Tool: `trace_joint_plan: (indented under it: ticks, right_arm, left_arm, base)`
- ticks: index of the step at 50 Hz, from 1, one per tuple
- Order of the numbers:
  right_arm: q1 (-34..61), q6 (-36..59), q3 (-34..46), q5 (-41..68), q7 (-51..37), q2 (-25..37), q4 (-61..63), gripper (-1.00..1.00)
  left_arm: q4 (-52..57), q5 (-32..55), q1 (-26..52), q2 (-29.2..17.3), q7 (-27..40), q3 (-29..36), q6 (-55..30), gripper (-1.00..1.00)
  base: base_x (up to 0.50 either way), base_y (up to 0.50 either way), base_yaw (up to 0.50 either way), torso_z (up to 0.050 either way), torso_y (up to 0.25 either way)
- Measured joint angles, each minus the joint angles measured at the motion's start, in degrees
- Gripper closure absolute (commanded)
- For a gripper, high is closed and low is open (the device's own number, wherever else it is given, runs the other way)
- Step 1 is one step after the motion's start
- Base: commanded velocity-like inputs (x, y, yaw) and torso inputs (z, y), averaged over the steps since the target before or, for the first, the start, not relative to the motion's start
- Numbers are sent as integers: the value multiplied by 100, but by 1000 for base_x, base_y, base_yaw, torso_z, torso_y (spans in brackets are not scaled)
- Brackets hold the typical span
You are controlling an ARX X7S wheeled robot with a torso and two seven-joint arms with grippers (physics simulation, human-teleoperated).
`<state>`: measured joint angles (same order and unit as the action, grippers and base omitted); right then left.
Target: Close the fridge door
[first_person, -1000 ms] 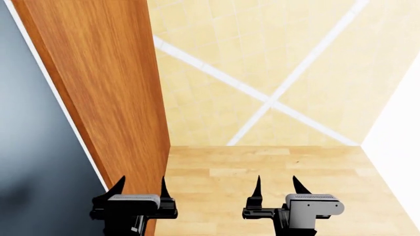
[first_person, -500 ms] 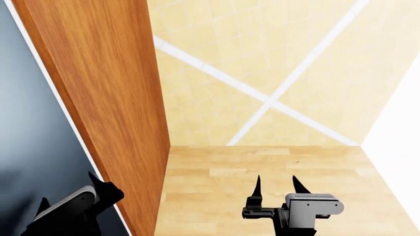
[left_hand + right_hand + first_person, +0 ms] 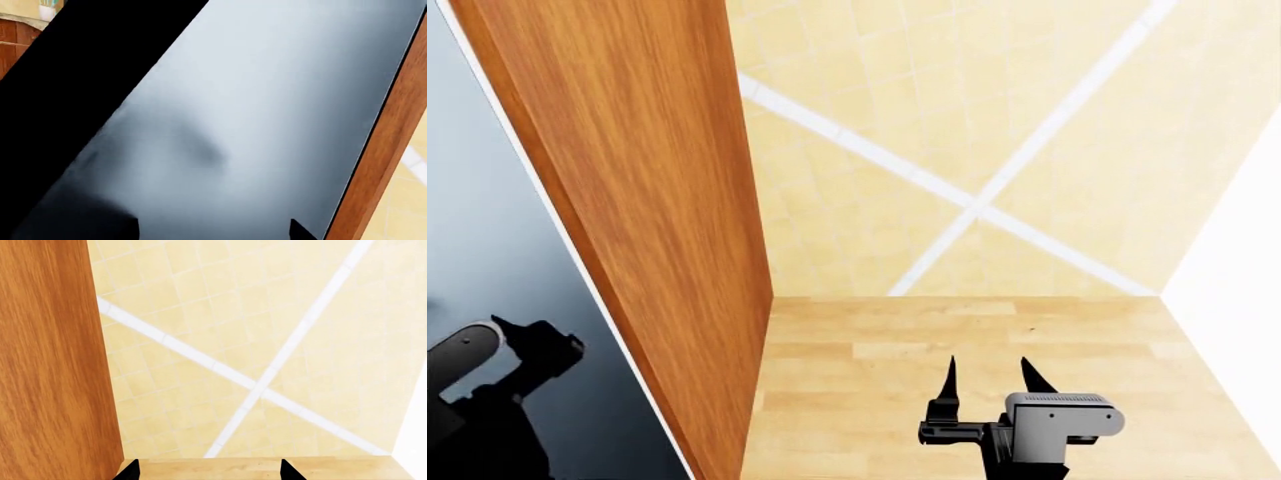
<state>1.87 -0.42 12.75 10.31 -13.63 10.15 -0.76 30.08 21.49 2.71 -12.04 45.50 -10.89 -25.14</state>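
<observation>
The fridge door [image 3: 494, 230] is the glossy dark panel at the far left of the head view, with a thin pale strip along its edge. It fills most of the left wrist view [image 3: 253, 100]; no handle shows. My left gripper [image 3: 534, 333] is open in front of the door's lower part, its two dark fingers pointing at the panel, with nothing between them [image 3: 213, 231]. I cannot tell whether they touch it. My right gripper [image 3: 989, 373] hangs open over the pale wooden surface, apart from the door, and is empty [image 3: 209, 470].
An orange-brown wood-grain panel [image 3: 641, 200] stands right beside the door, between my two arms. Behind is a yellow tiled wall [image 3: 961, 120] crossed by white lines. A pale wooden surface [image 3: 961, 330] lies below, and a white wall [image 3: 1241, 290] bounds the right.
My left gripper has swung left from the wood panel's lower edge to in front of the dark door, and turned toward it. The right gripper has stayed put.
</observation>
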Motion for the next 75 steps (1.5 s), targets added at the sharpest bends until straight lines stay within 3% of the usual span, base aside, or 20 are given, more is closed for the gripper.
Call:
trace_joint_plan:
  ticks: [16,25,41,53,66,75]
  right_arm:
    - [3,-11,43,44,-49,37,2,-100]
    - [9,-27,69,59,-77,55,-6,-100]
    - [24,-57,113,99,-110,86,-27,-100]
    - [35,-70,150,127,-136,111,-40,-100]
    - [40,-81,181,153,-165,138,-39,-100]
    - [35,-76,206,164,-196,156,-21,-100]
  left_arm:
    - [873,1041,593,-790,-21,-1153,-1426,-100]
    - [824,1889,1235,-1511,-217,-1461,-2422,-100]
    - [-704,1965,3264,-2332,-406,-335,-3489,-100]
    - [-1435,1894,3974,-2575,-356,315,-3659,-100]
    - [-1654,1909,3899,-2669,-601,275,-3511,-100]
    - [-620,1922,2563,-2381,-758,-241,-2677,-100]
  base:
    - [0,0,0,0,0]
    - [0,0,0,0,1]
    - [0,0,0,1,0]
    - [0,0,0,0,0]
    - [0,0,0,0,0]
    - [0,0,0,0,0]
